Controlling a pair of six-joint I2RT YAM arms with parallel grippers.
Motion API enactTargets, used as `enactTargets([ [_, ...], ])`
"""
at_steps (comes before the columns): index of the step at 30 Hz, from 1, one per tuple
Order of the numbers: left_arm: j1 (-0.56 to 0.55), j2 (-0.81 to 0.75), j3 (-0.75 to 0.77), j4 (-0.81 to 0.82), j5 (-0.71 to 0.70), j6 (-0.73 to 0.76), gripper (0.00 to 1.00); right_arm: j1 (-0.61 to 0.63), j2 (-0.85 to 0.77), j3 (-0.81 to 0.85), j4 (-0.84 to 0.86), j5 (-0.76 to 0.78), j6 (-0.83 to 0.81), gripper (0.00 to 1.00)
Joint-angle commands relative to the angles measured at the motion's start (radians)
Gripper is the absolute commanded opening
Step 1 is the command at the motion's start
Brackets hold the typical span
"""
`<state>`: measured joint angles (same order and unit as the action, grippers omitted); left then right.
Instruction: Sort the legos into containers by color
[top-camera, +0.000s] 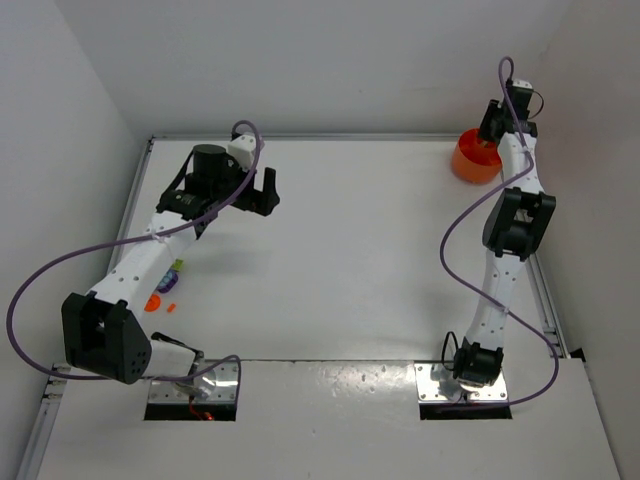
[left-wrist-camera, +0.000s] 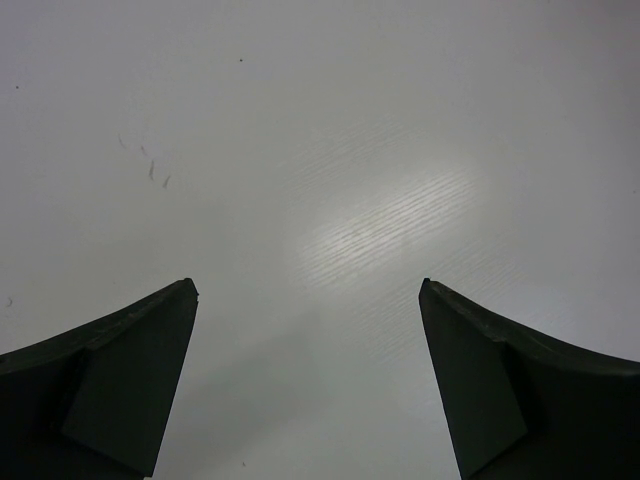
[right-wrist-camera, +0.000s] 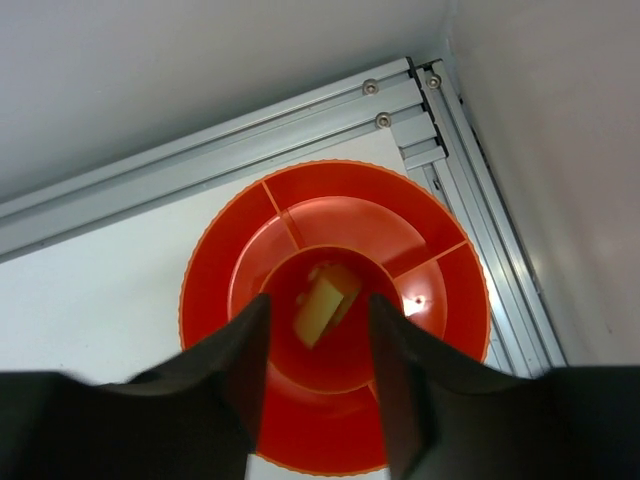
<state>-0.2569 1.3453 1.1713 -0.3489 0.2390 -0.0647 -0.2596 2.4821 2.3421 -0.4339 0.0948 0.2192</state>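
From the top camera, the left arm (top-camera: 140, 262) covers part of the little cluster of legos (top-camera: 175, 272) beside it. I make out purple and yellow-green, but the pieces are too small to count or shape. An orange piece (top-camera: 153, 302) sits against the arm's edge, and I cannot tell whether part of it is covered.

The orange tub (top-camera: 468, 165) in the far right corner is partly behind the right gripper (top-camera: 487, 138), and I cannot see how its jaws stand from up there.

In the right wrist view its fingers (right-wrist-camera: 225, 380) hide parts of the tub's near rim and run off the bottom edge. The yellow brick (right-wrist-camera: 320, 310) between them is blurred, and I cannot tell if it rests on the centre well's floor.

The left fingers (left-wrist-camera: 120, 380) are cropped at the bottom edge, so only the tips show.
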Motion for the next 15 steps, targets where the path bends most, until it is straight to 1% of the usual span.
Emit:
enactTargets([
  [1, 0.011, -0.005, 0.01, 0.034, 0.01, -0.014, 1.0, 0.0, -0.017, 0.049, 0.044, -0.03, 0.008, 0.47],
  [2, 0.011, -0.005, 0.01, 0.034, 0.01, -0.014, 1.0, 0.0, -0.017, 0.049, 0.035, -0.03, 0.008, 0.49],
  [6, 0.011, -0.005, 0.01, 0.034, 0.019, -0.014, 1.0, 0.0, -0.044, 0.049, 0.035, -0.04, 0.008, 0.5],
  [8, 0.011, -0.005, 0.01, 0.034, 0.019, -0.014, 1.0, 0.0, -0.069, 0.049, 0.035, -0.04, -0.013, 0.46],
  [9, 0.011, -0.005, 0.01, 0.044, 0.019, -0.014, 1.0, 0.0, -0.083, 0.013, 0.044, -0.053, -0.014, 0.44],
  [11, 0.011, -0.027, 0.01, 0.044, 0.007, -0.014, 1.0, 0.0, -0.165, -0.051, 0.087, -0.095, -0.033, 0.43],
  [12, 0.011, -0.028, 0.01, 0.044, -0.003, -0.014, 1.0, 0.0, -0.202, -0.144, 0.112, -0.113, -0.043, 0.41],
  [13, 0.011, -0.052, 0.01, 0.044, -0.003, -0.023, 1.0, 0.011, -0.242, -0.192, 0.16, -0.113, -0.055, 0.41],
  [15, 0.021, -0.072, 0.019, 0.044, -0.035, -0.023, 1.0, 0.034, -0.349, -0.289, 0.172, -0.163, -0.122, 0.41],
])
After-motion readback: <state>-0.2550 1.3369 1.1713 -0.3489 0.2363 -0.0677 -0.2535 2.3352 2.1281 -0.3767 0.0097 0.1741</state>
